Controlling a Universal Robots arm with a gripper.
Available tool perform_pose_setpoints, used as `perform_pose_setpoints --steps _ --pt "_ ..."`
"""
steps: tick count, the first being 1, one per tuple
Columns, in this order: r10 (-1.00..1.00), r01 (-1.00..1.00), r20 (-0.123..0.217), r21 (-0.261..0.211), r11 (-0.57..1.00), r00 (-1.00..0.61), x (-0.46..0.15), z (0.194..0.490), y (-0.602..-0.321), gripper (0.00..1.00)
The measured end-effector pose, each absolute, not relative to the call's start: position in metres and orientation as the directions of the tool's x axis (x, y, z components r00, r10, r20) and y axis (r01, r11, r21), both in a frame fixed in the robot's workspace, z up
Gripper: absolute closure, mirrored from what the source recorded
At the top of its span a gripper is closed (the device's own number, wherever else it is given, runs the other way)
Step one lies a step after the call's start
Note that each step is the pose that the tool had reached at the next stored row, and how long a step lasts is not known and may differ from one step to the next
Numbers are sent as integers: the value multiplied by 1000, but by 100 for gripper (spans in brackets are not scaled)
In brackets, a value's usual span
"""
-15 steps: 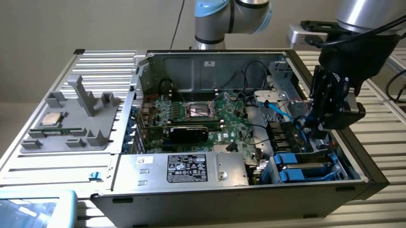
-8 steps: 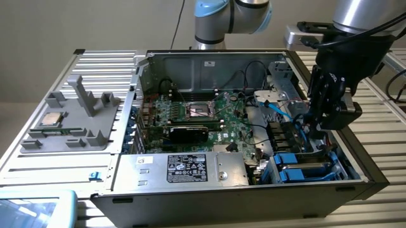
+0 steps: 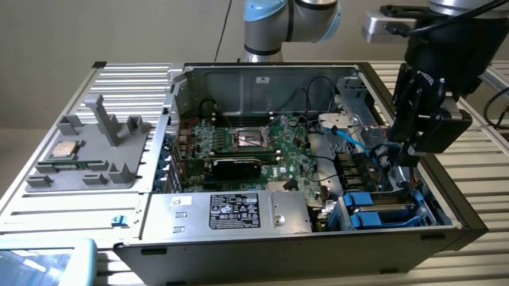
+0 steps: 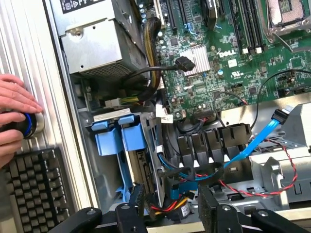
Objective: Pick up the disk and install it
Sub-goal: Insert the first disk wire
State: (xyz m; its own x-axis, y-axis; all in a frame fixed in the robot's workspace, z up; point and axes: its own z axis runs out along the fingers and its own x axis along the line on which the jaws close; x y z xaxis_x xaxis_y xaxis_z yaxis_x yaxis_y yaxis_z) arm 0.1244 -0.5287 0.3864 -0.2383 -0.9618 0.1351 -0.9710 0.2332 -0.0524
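Observation:
The disk, in its bright blue carrier, sits in the drive bay at the near corner of the open computer case, at the exterior view's right. In the wrist view its blue carrier tabs stand side by side in the bay. My gripper hangs above that bay, apart from the disk. Its black padded fingers stand wide apart around the gripper's middle, open with nothing held; only cables lie beyond the gap.
A silver power supply with a black label lies next to the bay. The motherboard, a blue data cable and red-black wires crowd the case. A grey tray holds a processor chip. A hand rests on a knob beside a keyboard.

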Motion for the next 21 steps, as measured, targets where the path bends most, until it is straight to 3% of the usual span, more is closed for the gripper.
perform_pose_setpoints --steps 9,21 --pt "-962 -971 135 -53 233 -238 119 419 -531 44" --pt "-962 -971 131 -53 233 -239 117 421 -532 44"
